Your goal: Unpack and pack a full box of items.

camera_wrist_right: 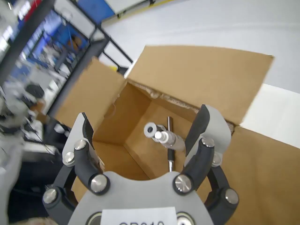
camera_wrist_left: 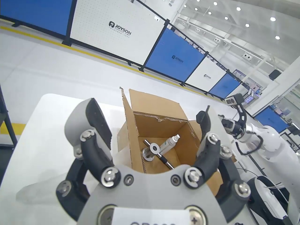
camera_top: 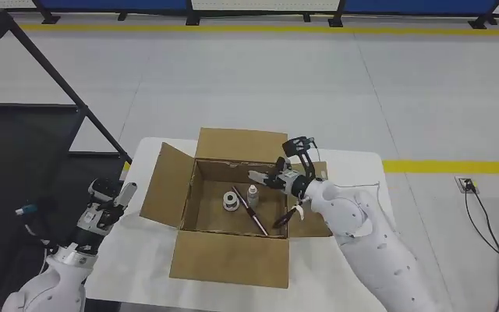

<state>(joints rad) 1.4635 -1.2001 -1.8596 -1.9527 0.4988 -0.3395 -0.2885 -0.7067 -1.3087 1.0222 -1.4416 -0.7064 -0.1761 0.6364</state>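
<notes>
Your bench (camera_top: 144, 242) carries one open cardboard box (camera_top: 230, 257), set roughly mid-bench. All four flaps are folded outward, which I judge is meant to leave the mouth free for reaching in from above.

Your right pincer (camera_wrist_right: 144, 115) hangs over the right side of the box, aimed level across it. Its fingers are spread wide and hold nothing. That spread looks like readiness to close around one of the items below.

Your left pincer (camera_wrist_left: 147, 108) sits off by the bench's left edge, well apart from the box. It is also spread wide and empty, and it faces the box from the side. It is probably kept there so the two arms do not crowd one opening.

Three items lie on the box floor, bunched close together:
- **Metal rod** (camera_top: 253, 210): long and thin, with a dark grip section, lying slantwise.
- **Spray bottle** (camera_top: 253, 195): small and white, standing upright beside the rod.
- **Metal cylinder** (camera_top: 231, 201): short and round, just beside the other two.

With these inside, the unpacking looks unfinished.
</notes>
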